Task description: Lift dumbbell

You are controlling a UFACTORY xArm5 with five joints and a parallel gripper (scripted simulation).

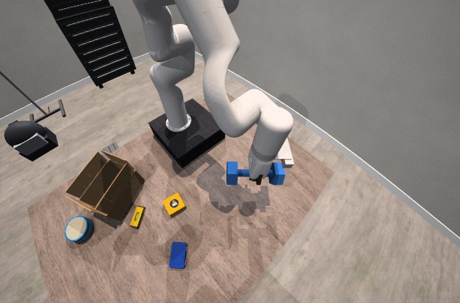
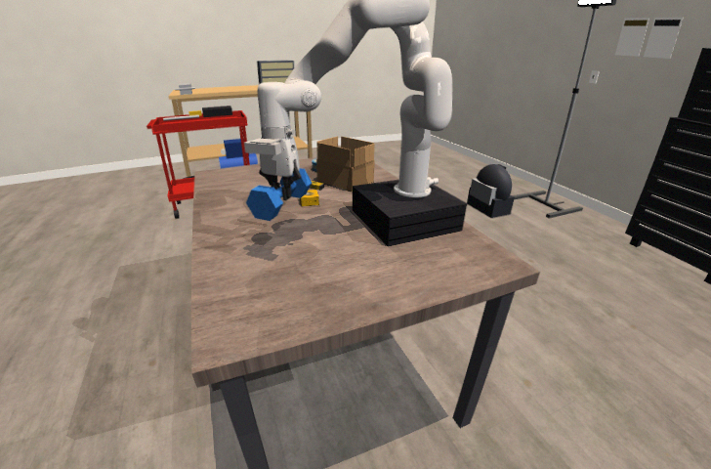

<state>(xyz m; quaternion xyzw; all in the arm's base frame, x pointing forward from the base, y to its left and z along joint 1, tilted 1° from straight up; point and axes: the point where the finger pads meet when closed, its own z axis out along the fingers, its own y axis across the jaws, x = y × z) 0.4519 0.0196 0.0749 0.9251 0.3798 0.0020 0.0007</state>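
The blue dumbbell has two hexagonal ends joined by a thin bar. My gripper is shut on the bar at its middle, pointing straight down. In the exterior view the dumbbell hangs clear above the wooden table, with its shadow on the top below it, and the gripper clasps it between the two ends. The dumbbell lies roughly level in the fingers.
An open cardboard box, a blue-rimmed round tin, a small yellow level, a yellow square box and a blue phone lie on the table. The arm's black base stands at the back edge. A red cart stands beyond the table.
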